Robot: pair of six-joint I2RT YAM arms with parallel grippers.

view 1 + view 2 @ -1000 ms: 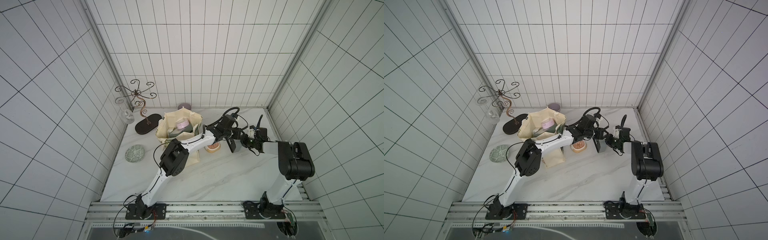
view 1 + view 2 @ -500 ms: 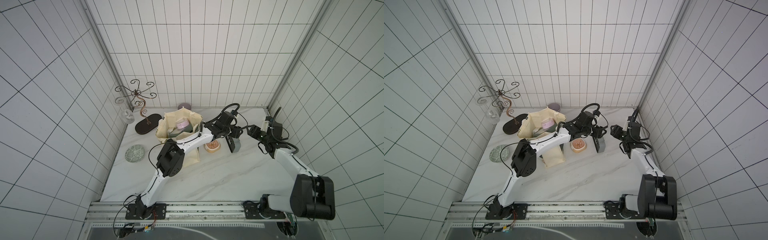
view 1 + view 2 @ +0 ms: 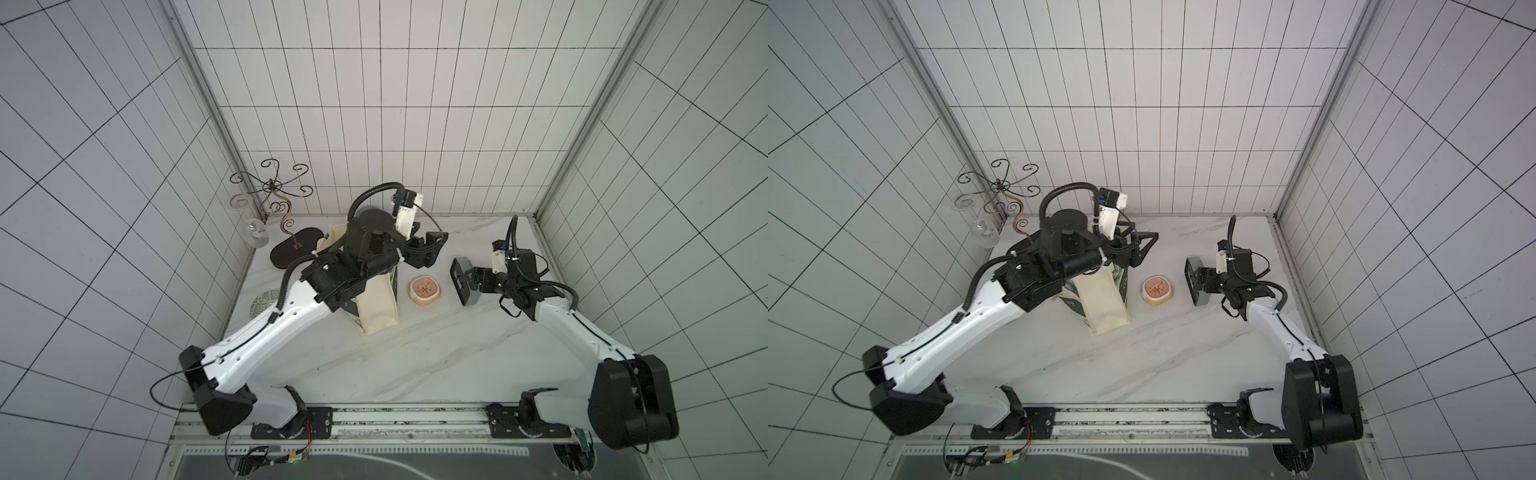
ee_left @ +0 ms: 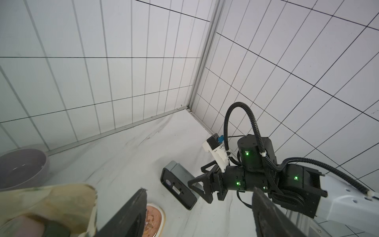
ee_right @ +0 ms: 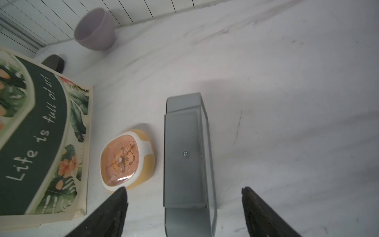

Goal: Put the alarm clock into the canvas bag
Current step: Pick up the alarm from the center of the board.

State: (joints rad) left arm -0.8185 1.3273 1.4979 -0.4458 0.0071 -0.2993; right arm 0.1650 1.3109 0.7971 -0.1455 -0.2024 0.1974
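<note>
Jaws apart, right gripper faced the grey stand; just beyond it the alarm clock lay face-up on the counter, beside the canvas bag. Higher up, the left gripper, likewise spread, hung by the bag's top edge.

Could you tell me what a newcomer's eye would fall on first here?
The orange-faced alarm clock lies face up on the marble table, between the canvas bag and a grey box. The left gripper hangs open by the bag's top edge, and the right gripper stands open astride the box.
</note>
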